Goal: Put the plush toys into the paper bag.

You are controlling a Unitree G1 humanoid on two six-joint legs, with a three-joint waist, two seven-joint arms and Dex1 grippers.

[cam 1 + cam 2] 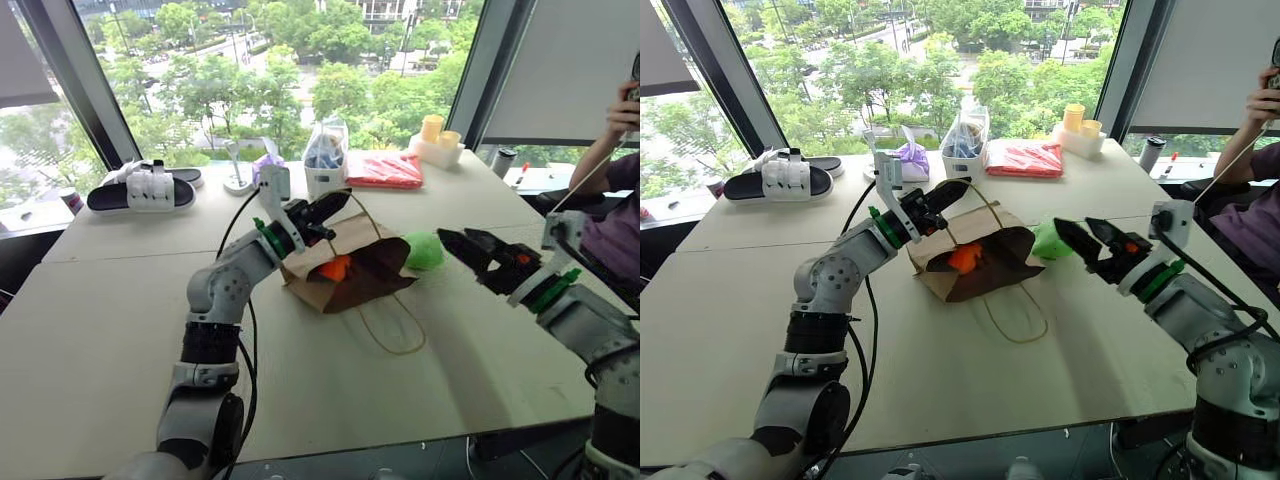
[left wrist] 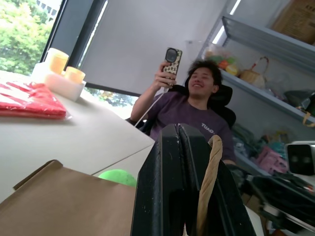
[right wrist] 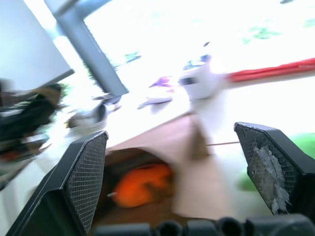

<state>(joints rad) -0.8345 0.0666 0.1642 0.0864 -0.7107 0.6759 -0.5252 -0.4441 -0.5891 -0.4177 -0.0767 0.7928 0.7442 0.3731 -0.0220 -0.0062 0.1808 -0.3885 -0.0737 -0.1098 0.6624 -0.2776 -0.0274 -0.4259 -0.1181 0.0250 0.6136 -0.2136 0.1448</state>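
The paper bag [image 1: 975, 262] is lying on the surface [image 1: 940, 370], mouth open, the orange plush toy [image 1: 965, 258] sitting inside and the green plush toy [image 1: 1050, 240] resting just beside it. The left gripper [image 1: 945, 195] is reaching forward, jaws pinching a handle [image 2: 209, 182]. The right gripper [image 1: 1088, 238] is pointing level, jaws gaping empty.

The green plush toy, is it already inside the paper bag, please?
No, the green plush toy lies on the table beside the paper bag, outside its mouth.
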